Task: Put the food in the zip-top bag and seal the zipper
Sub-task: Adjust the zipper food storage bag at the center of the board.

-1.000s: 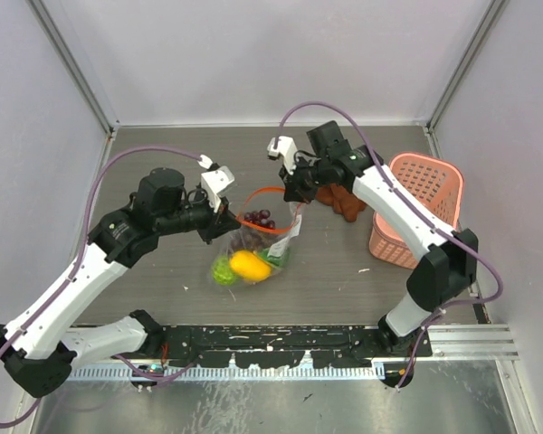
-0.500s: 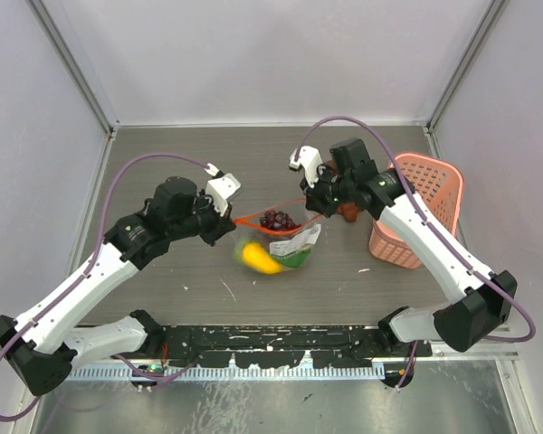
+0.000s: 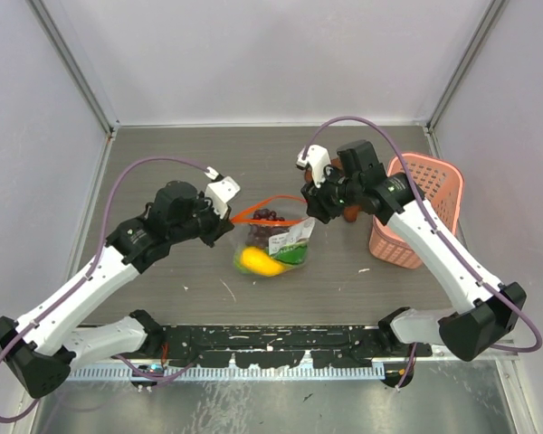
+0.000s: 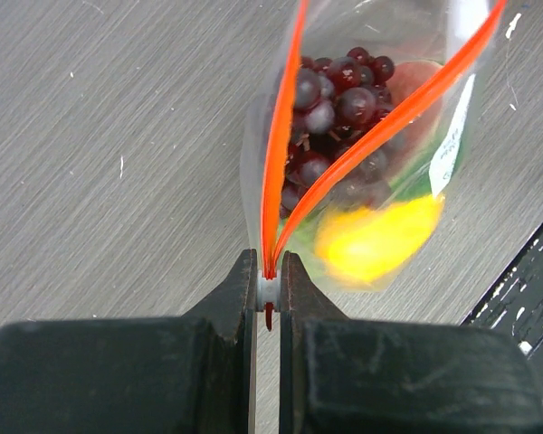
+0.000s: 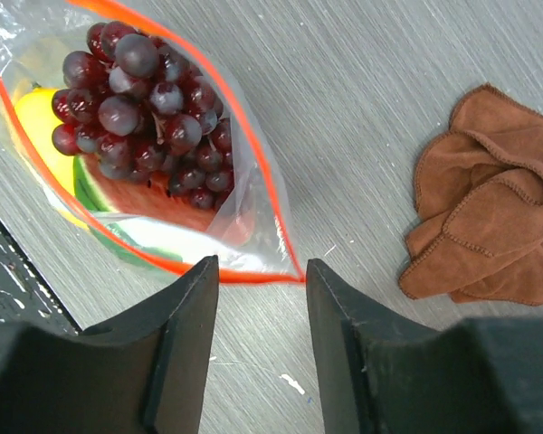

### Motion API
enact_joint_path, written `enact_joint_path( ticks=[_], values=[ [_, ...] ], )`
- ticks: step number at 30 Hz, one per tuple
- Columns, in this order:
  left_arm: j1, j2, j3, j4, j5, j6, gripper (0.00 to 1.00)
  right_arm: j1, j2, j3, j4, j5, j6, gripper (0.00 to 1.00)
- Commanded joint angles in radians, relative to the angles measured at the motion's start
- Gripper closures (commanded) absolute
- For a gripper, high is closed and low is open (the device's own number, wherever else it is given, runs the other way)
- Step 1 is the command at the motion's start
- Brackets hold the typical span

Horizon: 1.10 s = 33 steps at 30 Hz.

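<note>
Slackened since half a second ago, the zipper (image 4: 273, 240) has bowed from a taut line into an open loop, while the zip-top bag (image 3: 271, 244) stays mid-table (image 3: 163, 154) between the two arms. Nearest, the left gripper (image 4: 268, 298) is clamped on the zipper's white-tipped end. The clear bag holds one grape bunch (image 5: 140, 99), one yellow-orange fruit (image 4: 376, 240) and one red slice (image 5: 140, 203); a green patch (image 3: 290, 258) may be the lime ball, but it is blurred. Beyond, the right gripper (image 5: 261, 267) has its fingers apart, with the bag's far corner between them. One brown cloth (image 5: 489, 208) lies past it, one pink basket (image 3: 439, 165) beside.
</note>
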Motion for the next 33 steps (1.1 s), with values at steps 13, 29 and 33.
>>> enact_joint_path(
  ticks=[13,29,33],
  values=[
    [0.001,-0.103,0.071,0.080,0.144,0.103,1.00,0.033,0.010,0.102,0.148,-0.226,-0.127,0.04],
    [-0.019,0.026,0.249,0.020,0.324,0.204,1.00,0.081,0.029,0.083,0.314,-0.488,-0.315,0.02],
    [-0.033,0.062,0.282,-0.012,0.327,0.228,1.00,0.122,0.051,0.094,0.314,-0.529,-0.324,0.02]
  ],
)
